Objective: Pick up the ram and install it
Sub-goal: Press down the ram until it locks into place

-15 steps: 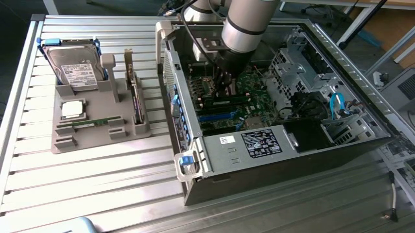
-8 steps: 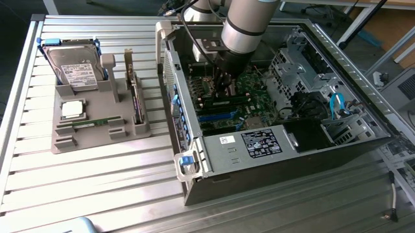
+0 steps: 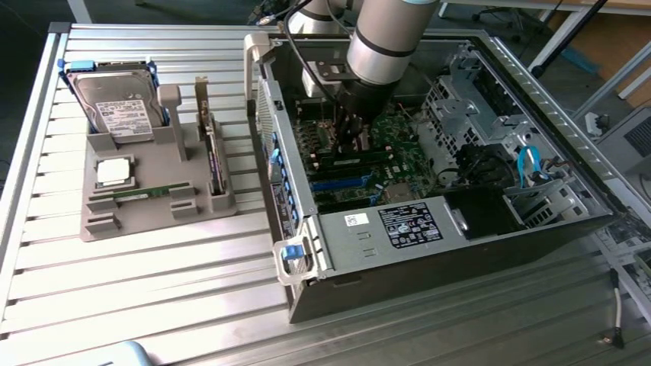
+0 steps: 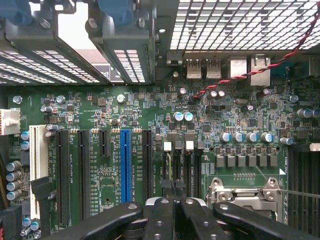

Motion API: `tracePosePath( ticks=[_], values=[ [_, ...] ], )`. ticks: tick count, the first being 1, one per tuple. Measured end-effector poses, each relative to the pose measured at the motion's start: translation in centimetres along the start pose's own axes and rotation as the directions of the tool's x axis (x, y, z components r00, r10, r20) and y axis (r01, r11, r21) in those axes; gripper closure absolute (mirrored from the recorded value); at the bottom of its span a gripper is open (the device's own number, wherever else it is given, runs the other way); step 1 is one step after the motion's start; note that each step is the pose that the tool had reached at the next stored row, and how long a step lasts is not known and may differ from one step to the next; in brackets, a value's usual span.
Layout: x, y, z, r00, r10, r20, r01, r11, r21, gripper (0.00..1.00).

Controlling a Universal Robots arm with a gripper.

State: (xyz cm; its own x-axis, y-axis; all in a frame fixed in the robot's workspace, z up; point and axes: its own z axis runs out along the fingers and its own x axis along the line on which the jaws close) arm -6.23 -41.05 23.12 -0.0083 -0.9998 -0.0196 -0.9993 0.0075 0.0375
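The arm reaches steeply down into the open computer case [image 3: 447, 191]; its hand [image 4: 174, 210] sits low over the motherboard [image 4: 150, 130], fingers drawn together, and whether they pinch a ram stick cannot be told; case walls and a drive cage crowd the arm closely; one ram [image 3: 151, 191] lies flat in the grey holder [image 3: 152, 217] on the worktop [image 3: 152, 290], well apart from the case.
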Motion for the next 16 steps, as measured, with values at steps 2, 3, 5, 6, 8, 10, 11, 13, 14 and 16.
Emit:
tracePosePath(
  ticks=[2, 3, 5, 6, 8, 10, 11, 13, 14, 16],
  values=[
    [0.00, 0.00, 0.00, 1.0000, 0.000, 0.0000, 0.000, 1.0000, 0.0000, 0.90],
    [0.01, 0.00, 0.00, 1.0000, 0.000, 0.0000, 0.000, 1.0000, 0.0000, 0.90],
    [0.03, 0.00, 0.00, 1.0000, 0.000, 0.0001, 0.000, 1.0000, 0.0001, 0.90],
    [0.05, 0.00, 0.00, 1.0000, 0.000, 0.0001, 0.000, 1.0000, 0.0001, 0.90],
    [0.06, 0.00, 0.00, 1.0000, 0.000, 0.0000, 0.000, 1.0000, 0.0000, 0.90],
    [0.06, 0.00, -0.12, 1.0000, 0.000, 0.0009, 0.000, 1.0000, -0.0001, 0.90],
    [0.05, 0.00, -0.33, 1.0000, 0.000, 0.0008, 0.000, 1.0000, -0.0017, 0.90],
    [0.06, 0.02, -0.64, 1.0000, 0.000, 0.0002, 0.000, 1.0000, -0.0043, 0.90],
    [0.06, 0.03, -0.76, 1.0000, 0.000, 0.0001, 0.000, 1.0000, -0.0055, 0.90],
    [0.05, 0.03, -0.87, 1.0000, 0.000, 0.0002, 0.000, 1.0000, -0.0065, 0.90]
  ],
)
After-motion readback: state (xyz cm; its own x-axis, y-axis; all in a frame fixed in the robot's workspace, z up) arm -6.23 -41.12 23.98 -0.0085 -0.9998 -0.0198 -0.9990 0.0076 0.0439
